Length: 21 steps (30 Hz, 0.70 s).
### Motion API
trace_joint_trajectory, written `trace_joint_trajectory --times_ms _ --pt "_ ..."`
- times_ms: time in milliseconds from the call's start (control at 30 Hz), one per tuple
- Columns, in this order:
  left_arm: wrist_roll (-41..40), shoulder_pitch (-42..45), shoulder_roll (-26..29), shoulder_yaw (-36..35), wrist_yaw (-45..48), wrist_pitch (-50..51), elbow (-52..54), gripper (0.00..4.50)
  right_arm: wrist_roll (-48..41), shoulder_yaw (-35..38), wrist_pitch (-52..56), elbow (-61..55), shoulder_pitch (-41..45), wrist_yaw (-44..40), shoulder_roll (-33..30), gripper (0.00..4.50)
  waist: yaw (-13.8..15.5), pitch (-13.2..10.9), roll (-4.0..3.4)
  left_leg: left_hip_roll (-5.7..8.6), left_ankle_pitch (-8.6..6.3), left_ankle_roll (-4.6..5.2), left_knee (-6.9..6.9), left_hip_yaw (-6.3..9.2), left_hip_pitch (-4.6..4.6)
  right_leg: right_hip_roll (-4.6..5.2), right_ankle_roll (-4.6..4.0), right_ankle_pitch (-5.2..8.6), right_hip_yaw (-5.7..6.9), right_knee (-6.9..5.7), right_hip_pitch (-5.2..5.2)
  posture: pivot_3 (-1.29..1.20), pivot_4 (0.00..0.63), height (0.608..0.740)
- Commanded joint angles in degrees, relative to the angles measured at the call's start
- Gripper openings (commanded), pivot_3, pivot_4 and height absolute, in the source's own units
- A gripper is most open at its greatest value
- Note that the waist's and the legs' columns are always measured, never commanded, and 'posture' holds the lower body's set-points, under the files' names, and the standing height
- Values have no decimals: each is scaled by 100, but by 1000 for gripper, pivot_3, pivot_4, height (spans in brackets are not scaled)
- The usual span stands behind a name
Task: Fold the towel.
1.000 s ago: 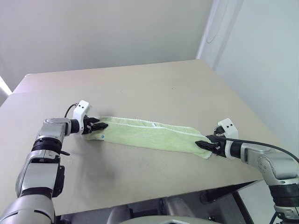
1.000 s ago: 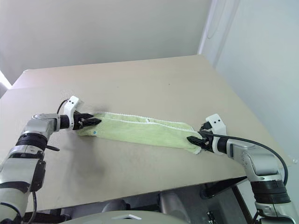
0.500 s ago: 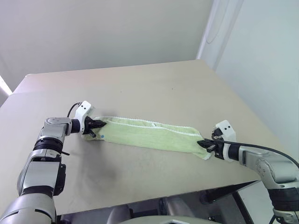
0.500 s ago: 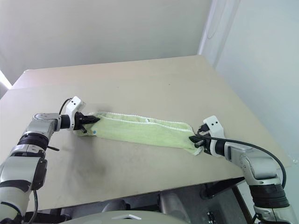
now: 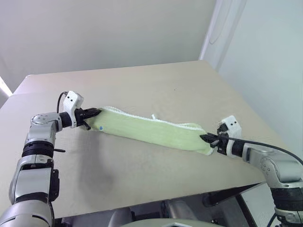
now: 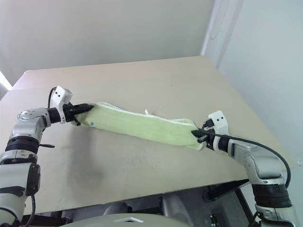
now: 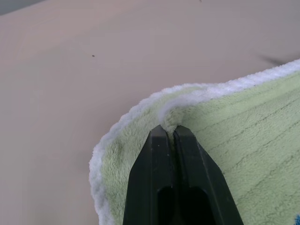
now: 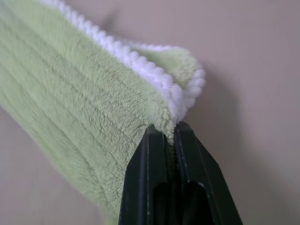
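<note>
The towel is a long, narrow strip of pale lime-green terry with whitish edging, stretched across the tan table between my two arms. Its two ends are raised off the surface. My left gripper is shut on the towel's left end, and in the left wrist view the fingers pinch the edging. My right gripper is shut on the right end, where the black fingers clamp the white-edged corner. A small blue mark sits near the left end.
The table's front edge runs close below the towel, and its right edge lies just beyond my right arm. A pale wall stands behind the table. A black cable runs along my right forearm.
Both grippers have closed on the towel's ends and risen, lifting the ends off the table and pulling the strip taut. The left hand has also shifted a little to the left.
</note>
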State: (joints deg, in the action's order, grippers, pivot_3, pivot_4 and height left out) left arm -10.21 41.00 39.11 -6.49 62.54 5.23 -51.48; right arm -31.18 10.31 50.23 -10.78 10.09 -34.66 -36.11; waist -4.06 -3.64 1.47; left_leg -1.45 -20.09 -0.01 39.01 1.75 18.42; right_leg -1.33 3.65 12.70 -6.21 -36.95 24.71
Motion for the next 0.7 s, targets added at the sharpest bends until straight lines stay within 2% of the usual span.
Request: trace_joint_trajectory --times_ms 33,267,367,433,700 --pt "43 173 340 -26 101 163 200 0 -109 333 32 87 182 99 -6 34 -2 0 0 0 0 0 0 0 0 0 0 0 0 0 0 0 0 712" --pt "125 -127 244 245 399 346 324 0 5 82 -53 37 96 94 2 34 10 -1 -2 0 0 0 -3 1 2 2 0 0 1 4 10 0 0 712" --pt "173 -164 136 314 264 295 287 669 143 -106 -105 16 -3 70 -22 0 8 -1 0 0 0 0 -3 1 2 1 -1 0 1 2 11 0 0 712" --pt "238 -202 90 401 244 263 262 1328 165 -157 -90 -48 -36 59 -7 0 8 -2 -1 0 0 0 -3 2 1 1 -1 1 1 1 10 0 0 712" --pt "444 -96 -182 590 136 210 -162 1328 173 -205 -44 -114 -83 54 -23 0 4 -2 -1 0 0 0 -3 0 1 0 0 0 0 1 9 0 0 712"
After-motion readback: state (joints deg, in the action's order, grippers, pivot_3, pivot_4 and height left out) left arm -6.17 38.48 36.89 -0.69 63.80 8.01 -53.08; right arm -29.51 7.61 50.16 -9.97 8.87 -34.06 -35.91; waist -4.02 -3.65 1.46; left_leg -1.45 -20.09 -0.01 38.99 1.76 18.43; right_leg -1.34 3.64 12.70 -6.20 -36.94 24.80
